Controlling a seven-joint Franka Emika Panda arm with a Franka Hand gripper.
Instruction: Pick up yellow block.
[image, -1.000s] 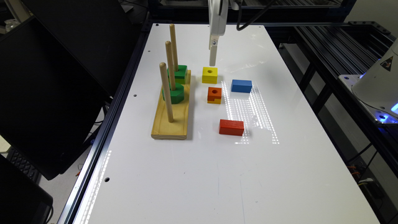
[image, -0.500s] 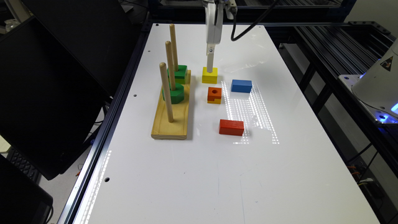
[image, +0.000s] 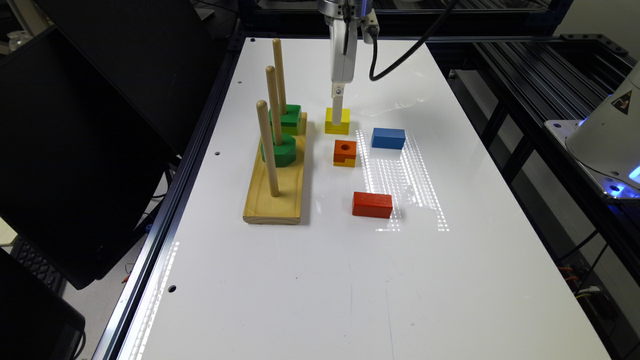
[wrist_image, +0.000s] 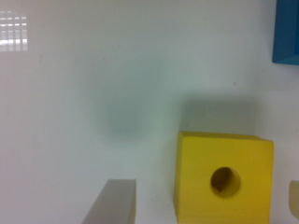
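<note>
Gripper (image: 338, 118) has dropped since a second ago, from above the yellow block (image: 337, 121) to just above it. The block hasn't moved: on the white table (image: 320, 260), between the wooden peg board (image: 274, 192) and the blue block (image: 388, 138), orange-topped block (image: 345, 152) just beside it. In the wrist view the jaws are spread, one finger (wrist_image: 112, 203) apart from the block (wrist_image: 223, 182), the other (wrist_image: 294, 198) just past its far side, so it sits between them off-centre, ungripped.

Robotics lab, glossy white worktop (image: 320, 280) framed by black aluminium rails (image: 165, 210), dark monitors (image: 75, 150) alongside, black cable (image: 400, 55) trailing from the arm, white machine with a warning sticker (image: 607, 135)
</note>
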